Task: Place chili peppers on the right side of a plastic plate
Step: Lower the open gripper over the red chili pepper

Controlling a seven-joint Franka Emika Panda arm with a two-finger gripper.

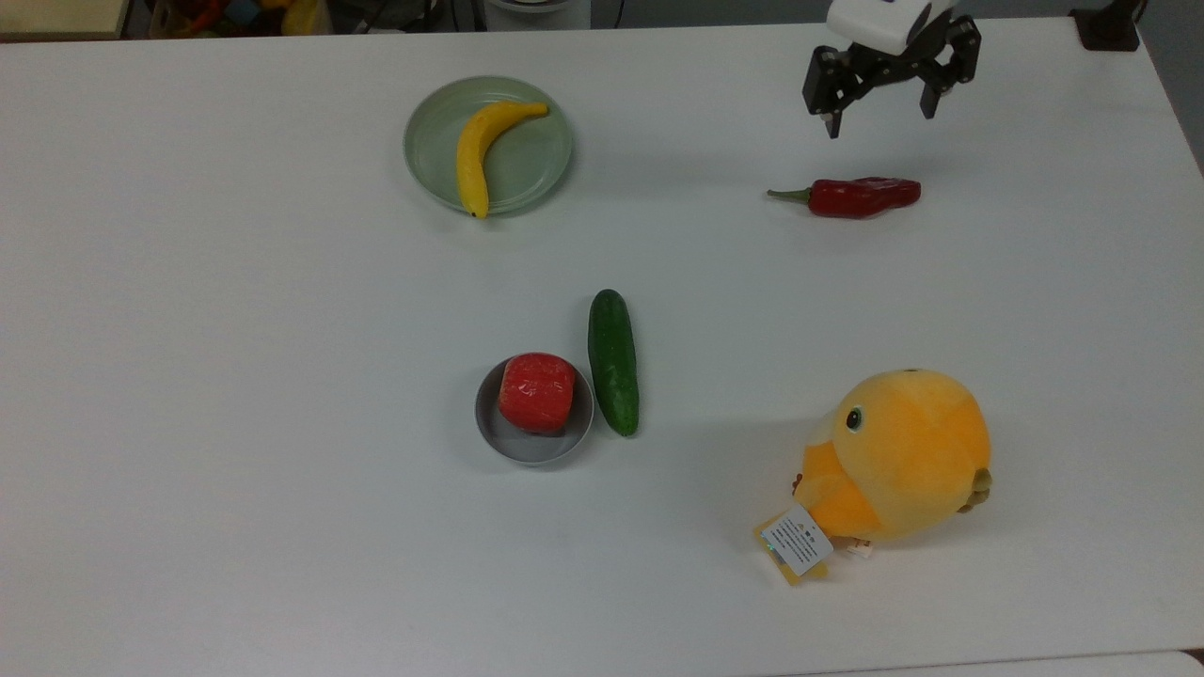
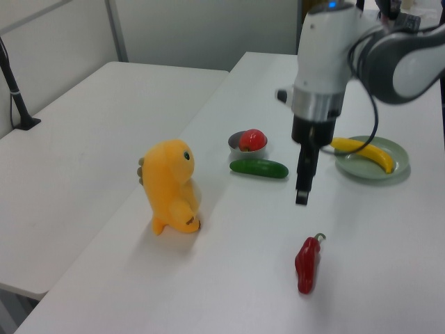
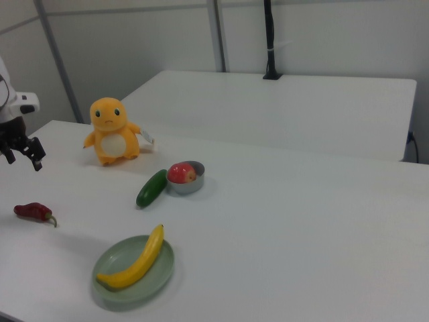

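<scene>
Red chili pepper lies flat — well apart from pale-green plastic plate (image 1: 536, 160).

bare table (image 1: 235, 329) around chili pepper (image 1: 861, 196)

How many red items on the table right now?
2. The chili pepper lies alone near the top view's right, below the open tool. The round red fruit sits in the grey bowl, beside the cucumber.

You get the top view looking steeply down on the whole tabletop (image 1: 282, 376), the left view low and oblique from the plush-toy (image 2: 170, 184) end, the right view low from the opposite side, plastic plate (image 3: 157, 275) nearest, all sharing that tabletop.
</scene>
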